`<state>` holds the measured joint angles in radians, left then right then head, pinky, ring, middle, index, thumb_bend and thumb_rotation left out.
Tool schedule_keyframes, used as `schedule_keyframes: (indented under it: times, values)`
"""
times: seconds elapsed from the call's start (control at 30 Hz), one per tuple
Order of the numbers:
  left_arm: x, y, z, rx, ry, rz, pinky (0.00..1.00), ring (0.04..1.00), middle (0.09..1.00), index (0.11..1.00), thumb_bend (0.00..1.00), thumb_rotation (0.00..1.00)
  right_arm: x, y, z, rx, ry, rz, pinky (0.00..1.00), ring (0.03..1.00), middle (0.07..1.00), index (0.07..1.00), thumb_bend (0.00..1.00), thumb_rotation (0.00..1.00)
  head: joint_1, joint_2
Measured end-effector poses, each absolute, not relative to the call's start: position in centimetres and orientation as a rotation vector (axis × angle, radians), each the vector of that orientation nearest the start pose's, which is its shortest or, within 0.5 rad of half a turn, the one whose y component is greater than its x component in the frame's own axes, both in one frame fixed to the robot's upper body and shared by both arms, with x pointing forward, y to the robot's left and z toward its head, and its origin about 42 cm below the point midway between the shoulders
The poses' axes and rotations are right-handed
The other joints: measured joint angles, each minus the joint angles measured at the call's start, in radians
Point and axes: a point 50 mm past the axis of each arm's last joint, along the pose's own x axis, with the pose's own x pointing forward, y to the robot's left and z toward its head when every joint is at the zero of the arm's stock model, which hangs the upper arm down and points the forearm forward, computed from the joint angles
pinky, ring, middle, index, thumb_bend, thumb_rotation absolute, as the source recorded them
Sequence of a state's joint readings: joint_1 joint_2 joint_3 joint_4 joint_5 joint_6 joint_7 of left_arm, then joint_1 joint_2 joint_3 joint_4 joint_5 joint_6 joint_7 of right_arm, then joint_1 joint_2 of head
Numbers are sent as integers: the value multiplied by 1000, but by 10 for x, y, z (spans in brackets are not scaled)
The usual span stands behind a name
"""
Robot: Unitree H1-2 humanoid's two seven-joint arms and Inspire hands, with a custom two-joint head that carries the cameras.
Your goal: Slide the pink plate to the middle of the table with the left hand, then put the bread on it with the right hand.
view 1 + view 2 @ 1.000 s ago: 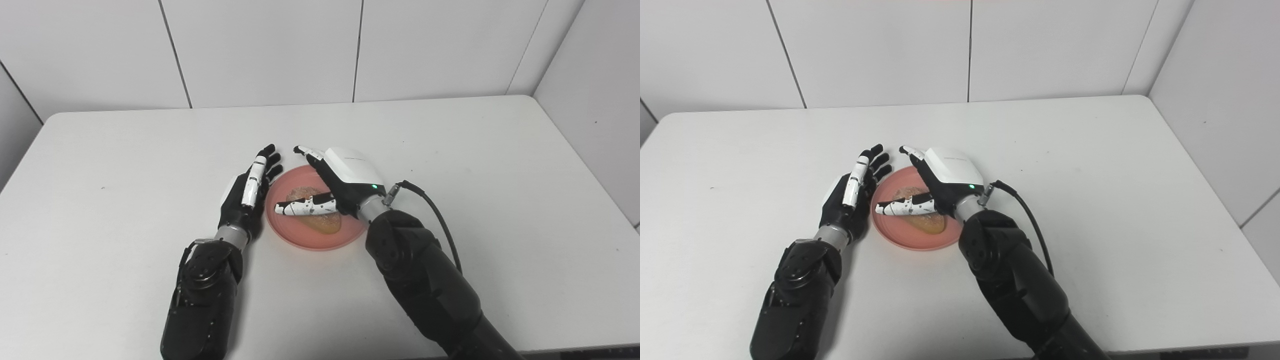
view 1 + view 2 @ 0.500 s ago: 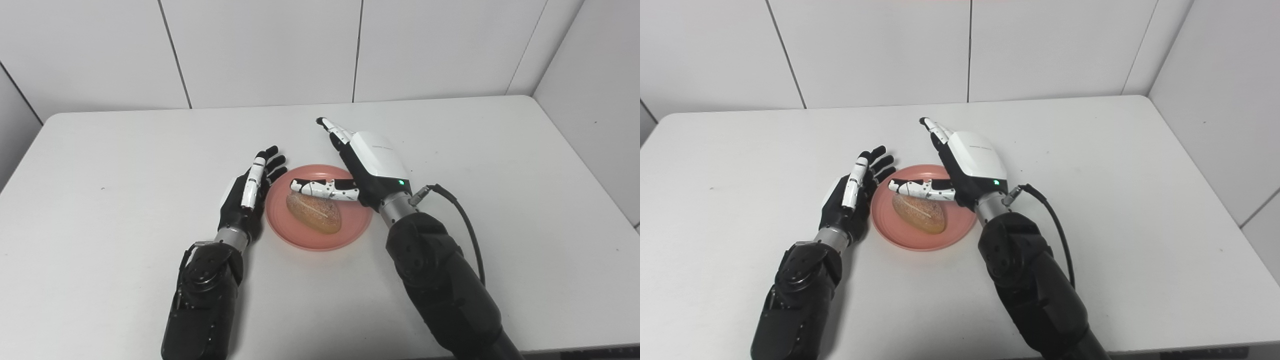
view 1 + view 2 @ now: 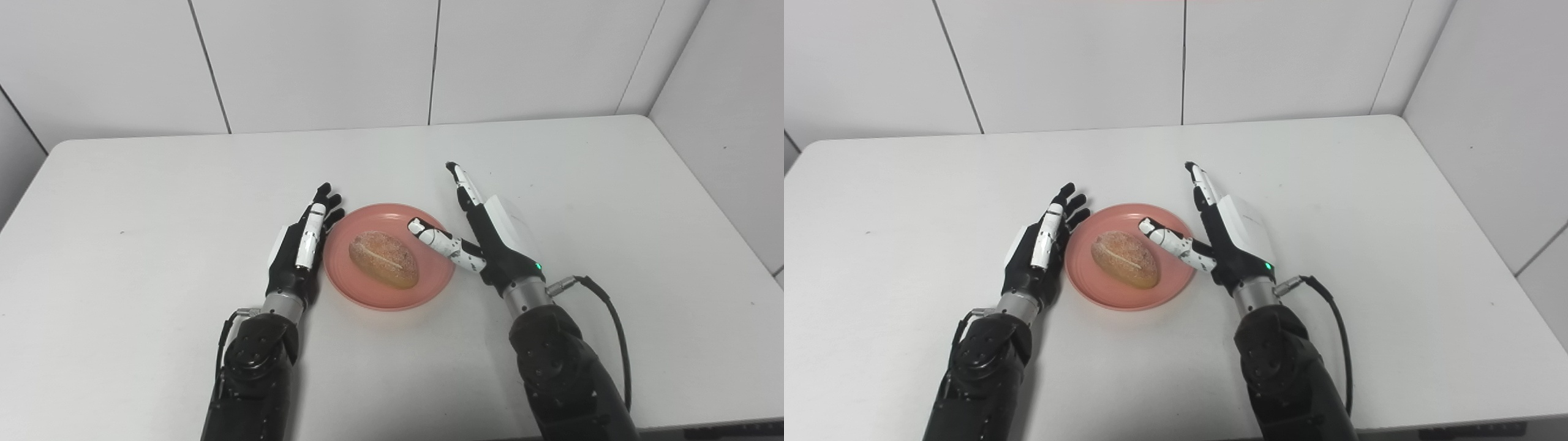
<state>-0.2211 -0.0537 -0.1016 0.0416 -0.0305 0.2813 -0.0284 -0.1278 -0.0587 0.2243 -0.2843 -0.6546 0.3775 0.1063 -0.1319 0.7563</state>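
1. Bread is lying on the plate, a little left of the plate's middle.
2. The plate is sitting near the middle of the table, between the two hands.
3. The left hand is standing on edge just beside the plate's left rim, fingers stretched out and holding nothing.
4. The right hand is hanging at the plate's right side, fingers spread, gripping nothing; its thumb is reaching over the right rim, near the bread but apart from it.
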Motion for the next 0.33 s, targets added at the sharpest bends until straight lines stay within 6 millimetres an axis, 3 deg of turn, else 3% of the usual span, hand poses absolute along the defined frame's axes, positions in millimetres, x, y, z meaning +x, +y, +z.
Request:
schedule_keyframes:
  times: [0.17,0.33]
  values:
    - [336,144,131,-20,84,-187,902,931,943,945,343,1000,292,-173,167,-588,-30,76,888,967,999,1000,691,1000,5,-3]
    - [321,149,130,15,69,-171,904,936,947,948,335,1000,282,-165,159,-486,-34,61,906,964,981,981,655,1000,12,-5]
